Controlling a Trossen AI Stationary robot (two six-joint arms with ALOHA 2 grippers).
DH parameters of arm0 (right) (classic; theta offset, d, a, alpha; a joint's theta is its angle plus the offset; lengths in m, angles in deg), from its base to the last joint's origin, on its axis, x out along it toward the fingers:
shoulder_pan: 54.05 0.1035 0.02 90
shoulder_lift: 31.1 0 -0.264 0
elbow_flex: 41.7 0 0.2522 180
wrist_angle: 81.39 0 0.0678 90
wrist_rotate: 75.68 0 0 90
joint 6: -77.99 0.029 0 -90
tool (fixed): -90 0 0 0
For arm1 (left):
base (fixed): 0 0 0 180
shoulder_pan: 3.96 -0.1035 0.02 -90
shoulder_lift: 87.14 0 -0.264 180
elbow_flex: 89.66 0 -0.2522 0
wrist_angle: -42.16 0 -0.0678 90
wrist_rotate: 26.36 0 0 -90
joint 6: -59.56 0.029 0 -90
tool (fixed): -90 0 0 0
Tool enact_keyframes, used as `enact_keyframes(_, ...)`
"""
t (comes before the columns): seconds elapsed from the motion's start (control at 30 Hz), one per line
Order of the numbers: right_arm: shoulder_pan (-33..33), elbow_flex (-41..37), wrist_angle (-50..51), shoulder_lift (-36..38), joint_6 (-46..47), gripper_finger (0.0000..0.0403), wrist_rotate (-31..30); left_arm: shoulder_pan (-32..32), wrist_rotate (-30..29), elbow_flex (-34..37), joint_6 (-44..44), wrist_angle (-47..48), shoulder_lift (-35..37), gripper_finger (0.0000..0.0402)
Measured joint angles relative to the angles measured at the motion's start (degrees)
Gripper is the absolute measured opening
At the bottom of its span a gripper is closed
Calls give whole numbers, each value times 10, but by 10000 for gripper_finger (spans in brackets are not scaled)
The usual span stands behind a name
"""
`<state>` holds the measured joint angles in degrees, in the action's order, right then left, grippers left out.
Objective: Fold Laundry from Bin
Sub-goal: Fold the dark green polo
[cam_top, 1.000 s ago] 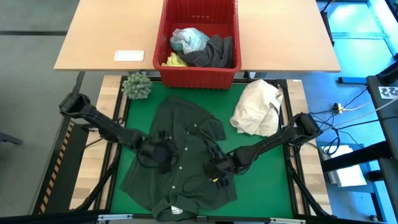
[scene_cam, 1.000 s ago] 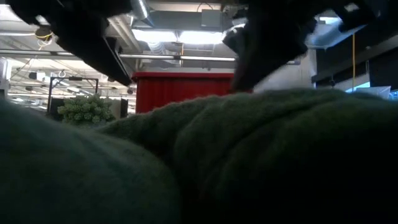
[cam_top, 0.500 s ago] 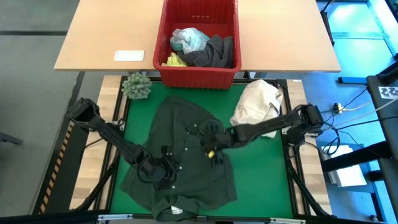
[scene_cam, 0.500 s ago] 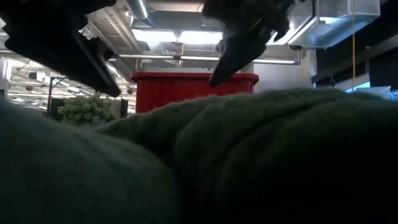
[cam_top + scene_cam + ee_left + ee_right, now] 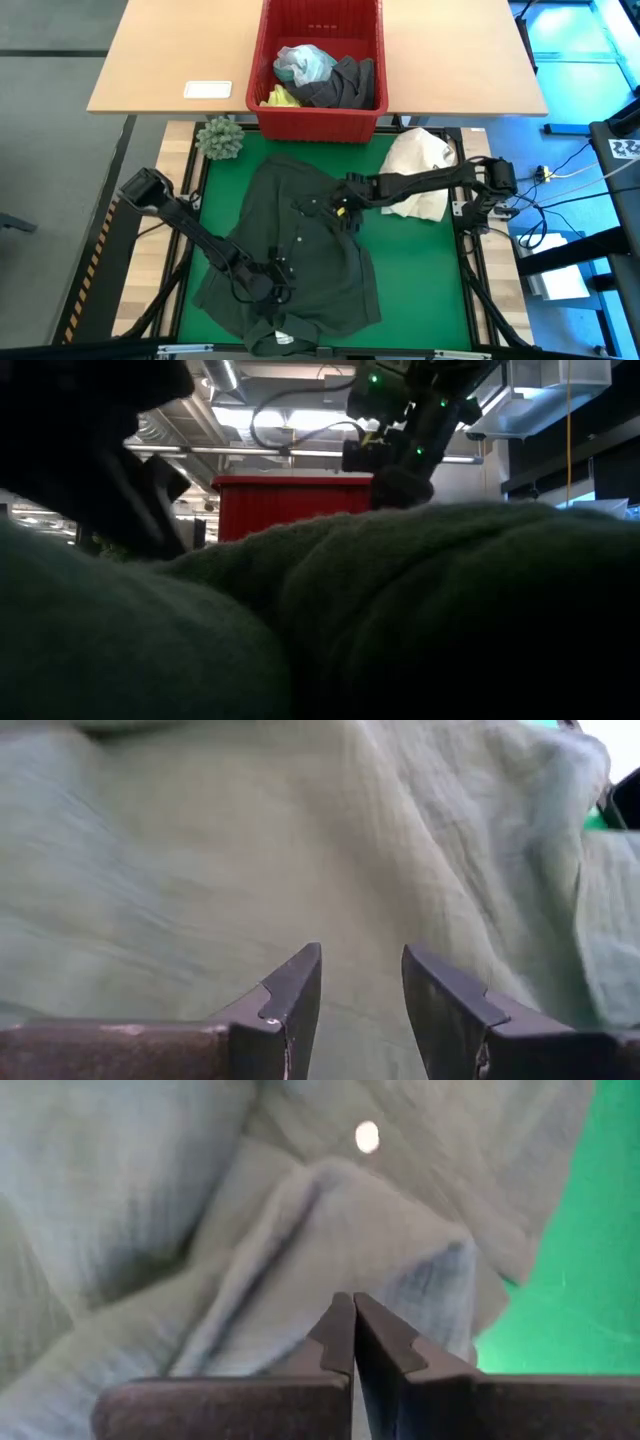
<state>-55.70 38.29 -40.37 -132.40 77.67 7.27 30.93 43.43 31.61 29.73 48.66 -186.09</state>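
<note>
High view: we see dark green shirt [image 5: 300, 250] spread on green mat [image 5: 420, 280]. Left gripper [image 5: 268, 288] part-open, holding nothing; right gripper [image 5: 342, 205] closed, empty, near collar. Risk: our pinch bunches two layers, spoiling fold.

Green mat [image 5: 420, 270] covers the near work surface, bare at 3 to 5 o'clock. Cream cloth bundle [image 5: 425, 160] lies crumpled on it at about 2 o'clock. Spiky green ball [image 5: 220, 138] sits at 10 o'clock, on the mat's corner. Wooden table [image 5: 450, 60] beyond, at 12 o'clock, with a white card [image 5: 207, 89] toward 11.
</note>
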Motion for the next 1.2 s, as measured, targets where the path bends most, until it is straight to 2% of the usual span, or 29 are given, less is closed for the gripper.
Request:
enact_keyframes(0.4,1,-59,21,0,0,7,10,0,85,-1,-31,2,-37,135)
enact_keyframes(0.63,-6,-98,19,-1,3,7,-61,0,105,-2,-35,3,-37,135)
enact_keyframes(0.9,-55,-99,24,-1,13,7,-154,0,129,-2,-43,4,-37,135)
enact_keyframes(1.2,-109,-99,21,-1,1,7,-150,0,136,-1,-45,8,-37,135)
